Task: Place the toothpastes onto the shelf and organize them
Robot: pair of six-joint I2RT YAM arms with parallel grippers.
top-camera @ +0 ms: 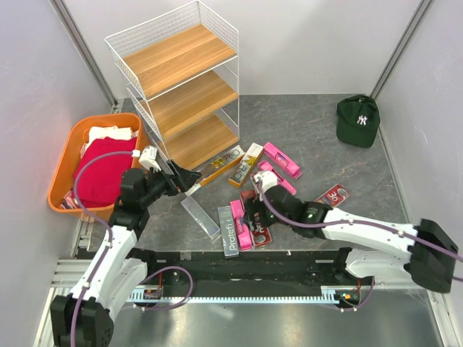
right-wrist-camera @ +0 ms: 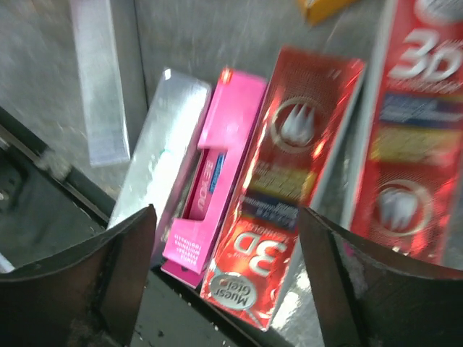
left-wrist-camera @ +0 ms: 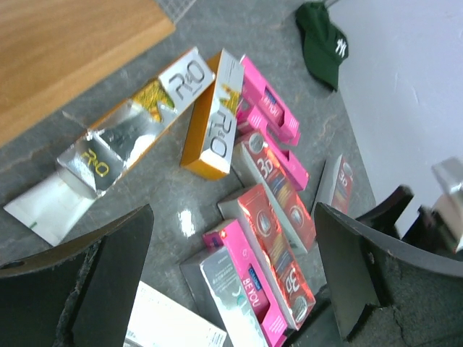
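Hovering just above the toothpastes (top-camera: pixel 278 159), the right gripper (top-camera: pixel 253 215) has its fingers spread with nothing between them, and a red box (right-wrist-camera: pixel 289 173) and a pink box (right-wrist-camera: pixel 221 159) sit right below it. The left gripper (top-camera: pixel 197 177) is spread wide too, empty, near the gold boxes (left-wrist-camera: pixel 213 119). All the boxes lie scattered on the grey table (top-camera: pixel 304 123) in front of the shelf (top-camera: pixel 181 87).

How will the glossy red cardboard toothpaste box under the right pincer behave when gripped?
Probably stiff: the glossy red cardboard toothpaste box keeps straight edges. Its shiny foil face may slip. Flat-sided, it should slide, not roll.
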